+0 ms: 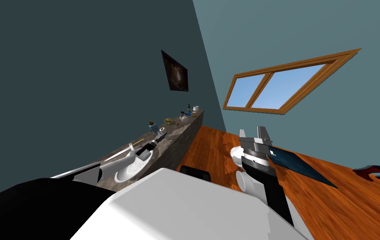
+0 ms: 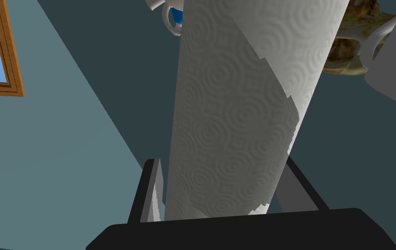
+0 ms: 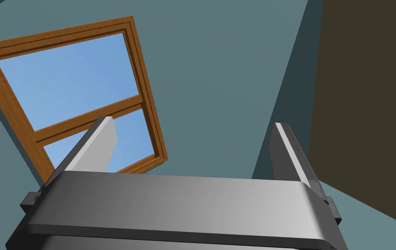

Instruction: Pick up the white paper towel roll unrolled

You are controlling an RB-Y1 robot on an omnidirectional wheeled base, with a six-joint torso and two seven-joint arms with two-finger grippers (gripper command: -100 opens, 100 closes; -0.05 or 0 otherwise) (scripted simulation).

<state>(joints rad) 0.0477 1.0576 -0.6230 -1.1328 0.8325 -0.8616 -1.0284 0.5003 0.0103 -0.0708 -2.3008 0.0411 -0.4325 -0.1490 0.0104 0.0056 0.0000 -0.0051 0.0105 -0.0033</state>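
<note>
White, swirl-embossed paper sits between the blades of the left gripper. That is the paper towel roll, lying lengthwise along the hand, and the two fingers press its sides, clamped on it near one end. A shadow lies across the roll, and its ragged edge runs down toward the far finger. Past the roll's far end a blue mug with white handle loops peeks out on one side. On the other side there is a mottled brown object, with a pale grey cup and its handle just beside it.

From the head camera the roll shows at ten o'clock of the robot, over the near end of a dark marbled countertop that runs away along the dark wall. Whether it rests on the top or hangs clear of it cannot be told. Small bottles and jars stand at the counter's far end, around eleven o'clock.

At one o'clock the right gripper is raised above the wooden floor. In its own wrist camera the right gripper has its blades spread well apart.
</note>
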